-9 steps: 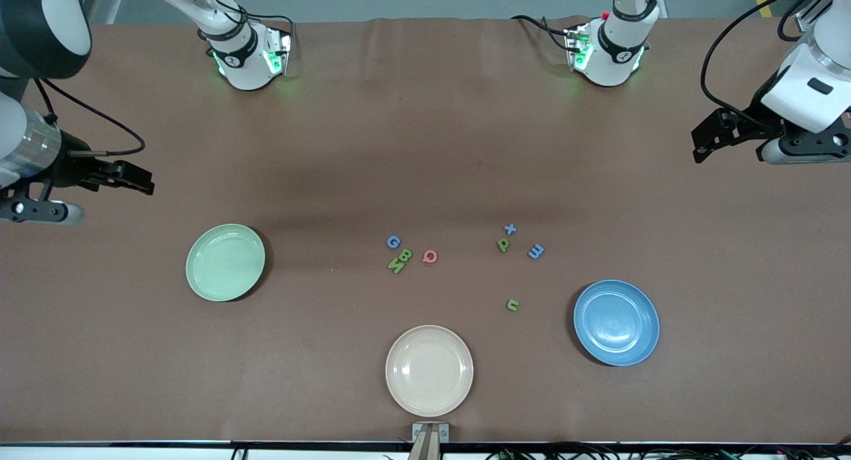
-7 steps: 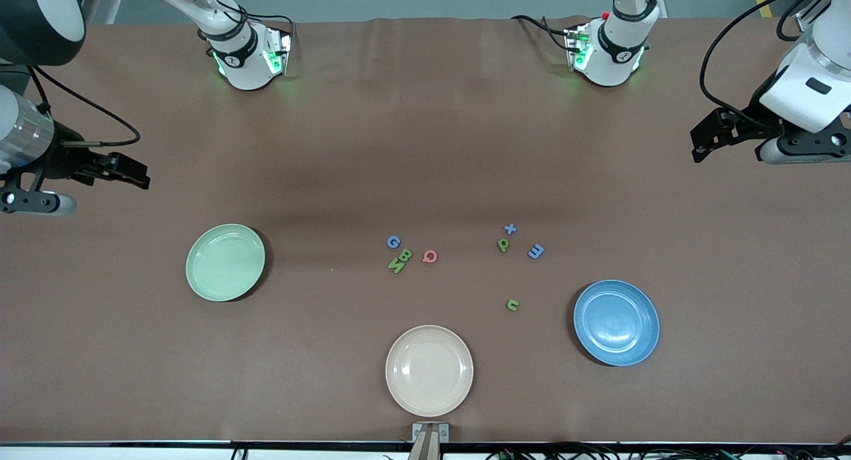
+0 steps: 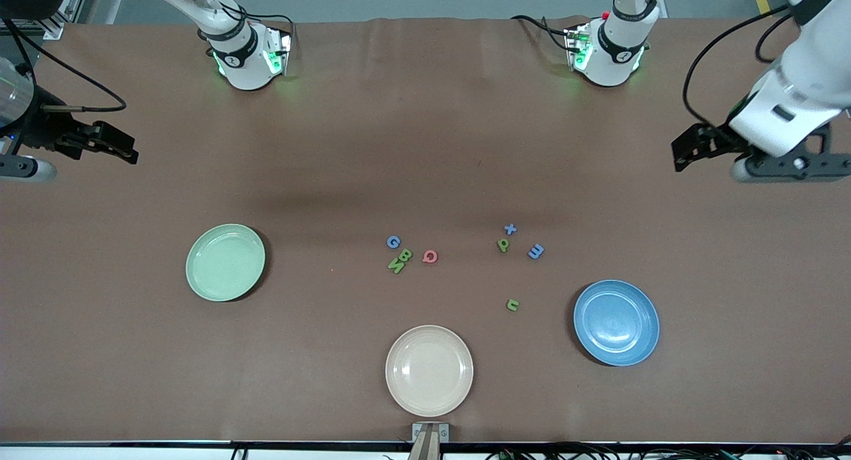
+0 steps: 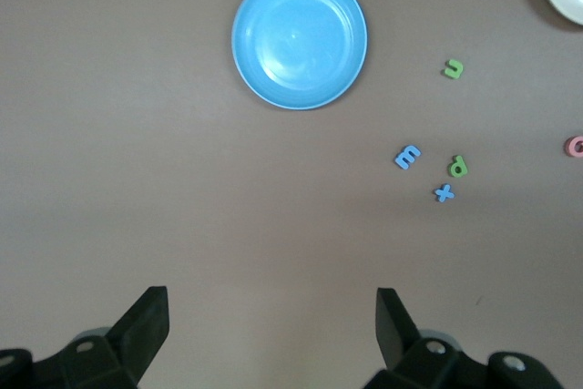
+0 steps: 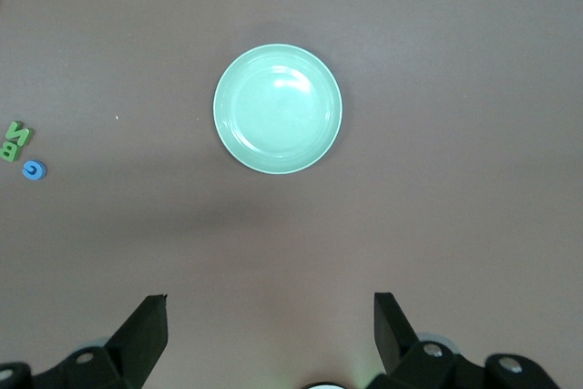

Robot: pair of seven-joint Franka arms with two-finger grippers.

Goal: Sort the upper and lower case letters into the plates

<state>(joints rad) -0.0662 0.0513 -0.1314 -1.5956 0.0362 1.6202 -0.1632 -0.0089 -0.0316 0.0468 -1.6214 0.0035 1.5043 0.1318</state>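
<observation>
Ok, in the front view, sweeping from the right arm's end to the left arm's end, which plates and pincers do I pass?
right pincer → pale green plate → cream-beige plate → blue plate → left pincer

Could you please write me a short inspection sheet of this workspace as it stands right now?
Surface: brown table, flat.
Job's things: green plate and blue plate, both empty; capitals G, B, N, Q in one cluster, lowercase x, p, m, u in another.
Clutter: cream plate, empty.
Grippers: left gripper and right gripper open, holding nothing.
Cables: black cables on both arms.
Surroundings: two more white robot arms at the far side, grey floor beyond.
</observation>
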